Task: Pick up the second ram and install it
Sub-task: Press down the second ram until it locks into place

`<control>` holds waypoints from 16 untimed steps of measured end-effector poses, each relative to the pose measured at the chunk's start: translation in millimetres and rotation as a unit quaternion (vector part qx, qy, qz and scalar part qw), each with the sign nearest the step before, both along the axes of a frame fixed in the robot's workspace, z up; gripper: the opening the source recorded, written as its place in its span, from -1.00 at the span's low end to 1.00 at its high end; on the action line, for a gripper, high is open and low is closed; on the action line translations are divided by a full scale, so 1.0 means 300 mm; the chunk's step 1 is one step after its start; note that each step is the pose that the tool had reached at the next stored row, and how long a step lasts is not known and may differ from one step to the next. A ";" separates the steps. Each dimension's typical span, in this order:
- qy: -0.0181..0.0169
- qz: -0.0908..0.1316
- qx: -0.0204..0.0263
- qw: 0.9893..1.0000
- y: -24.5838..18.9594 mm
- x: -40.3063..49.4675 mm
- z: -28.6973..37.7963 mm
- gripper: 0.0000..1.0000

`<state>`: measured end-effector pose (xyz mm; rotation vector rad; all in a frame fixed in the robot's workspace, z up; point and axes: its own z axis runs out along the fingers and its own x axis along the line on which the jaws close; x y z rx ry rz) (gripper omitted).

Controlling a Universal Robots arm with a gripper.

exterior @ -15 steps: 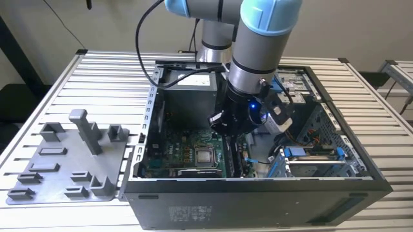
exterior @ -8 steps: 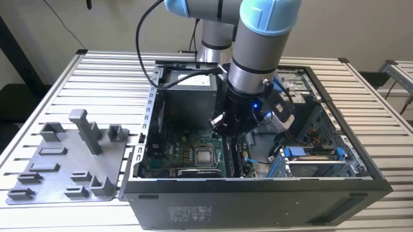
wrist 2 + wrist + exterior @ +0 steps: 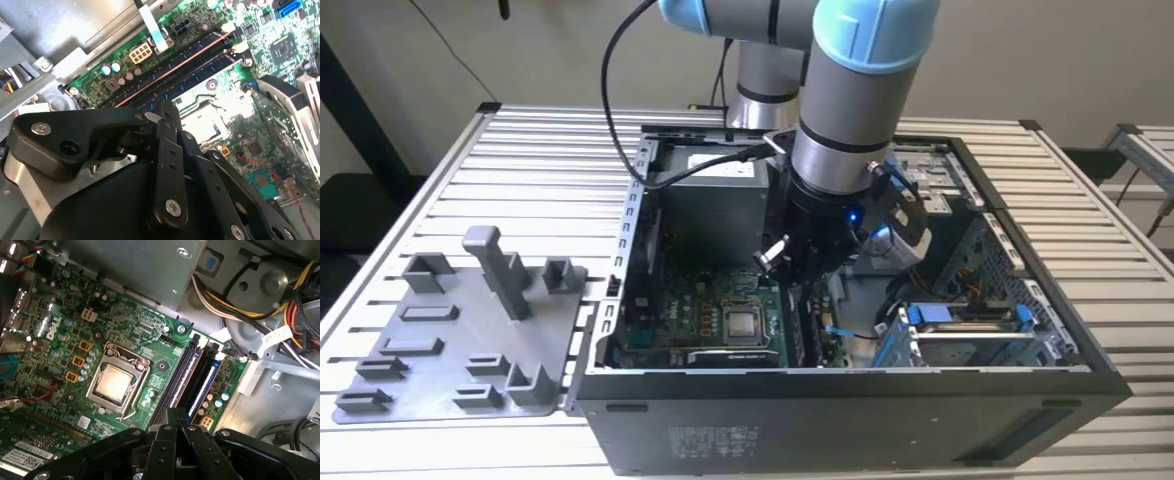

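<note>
In both wrist views the gripper (image 3: 175, 414) has its black fingers (image 3: 167, 112) drawn together at the tips, with no board visibly pinched between them, so it reads as closed and empty. The tips hover right over the near end of the memory slots (image 3: 182, 382). A slim dark blue-black board, which I take to be the second ram (image 3: 204, 385), stands edge-up in the slots nearer the case wall, just beside the fingertips. I cannot tell whether it is fully seated or whether the end latches have closed. Doing this step well probably means pressing straight down along the board's top edge. The push should be spread evenly so one end does not drop in first and tilt the stick in its slot. The filled processor socket (image 3: 114, 382) lies near on the green motherboard (image 3: 140, 330) and should not be brushed. The bundle of coloured cables (image 3: 235, 290) past the slots could snag the wrist if it drifts sideways. In the exterior view the arm reaches down into the open computer case (image 3: 854, 420), which sits on the slatted desk (image 3: 520, 150). A grey parts tray (image 3: 454, 340) lies on the exterior view's left.
</note>
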<state>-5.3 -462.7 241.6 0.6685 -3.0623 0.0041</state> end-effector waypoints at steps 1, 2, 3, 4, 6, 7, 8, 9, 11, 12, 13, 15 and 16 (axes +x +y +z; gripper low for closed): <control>0.000 0.006 0.000 1.000 0.000 0.000 0.000 -0.79; 0.000 0.012 0.000 1.000 0.000 -0.001 0.000 -0.79; 0.000 0.016 0.000 1.000 0.000 -0.001 0.000 -0.79; 0.000 0.021 0.000 1.000 0.000 -0.001 0.000 -0.79; 0.000 0.032 0.000 0.999 0.000 -0.001 0.000 -0.79; 0.000 0.038 0.000 0.999 0.000 -0.001 0.000 -0.79; -0.001 0.044 0.000 0.999 0.000 -0.001 0.000 -0.79; -0.001 0.048 0.000 0.999 0.000 -0.001 0.000 -0.79; -0.003 0.058 0.000 0.998 0.000 -0.002 0.000 -0.79; -0.004 0.063 0.001 0.998 0.000 -0.001 0.000 -0.79; -0.005 0.068 0.001 0.998 0.000 -0.001 0.000 -0.79; -0.007 0.078 0.001 0.997 0.000 -0.001 0.000 -0.79; -0.008 0.084 0.001 0.996 0.000 -0.001 0.000 -0.79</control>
